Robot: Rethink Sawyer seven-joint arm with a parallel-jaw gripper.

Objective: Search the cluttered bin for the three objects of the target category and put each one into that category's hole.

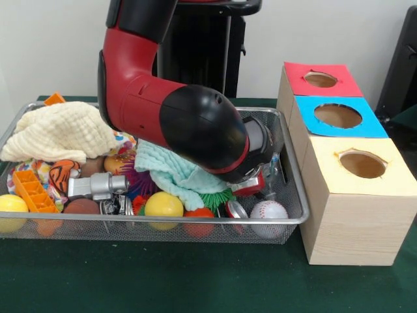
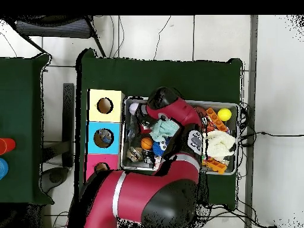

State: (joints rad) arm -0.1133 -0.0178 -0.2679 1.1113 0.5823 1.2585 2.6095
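where green cloth (image 1: 163, 280) covers the table, wire bin (image 1: 296, 215), white wall (image 1: 52, 45)

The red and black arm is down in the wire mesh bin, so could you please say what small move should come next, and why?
Probably a short straight lift: the gripper sits low among the clutter near the white baseball, its fingers hidden by the arm's black wrist, so raising it would show whether anything is held.

Glossy red arm (image 1: 133, 91) with rounded black joint caps and black collar.
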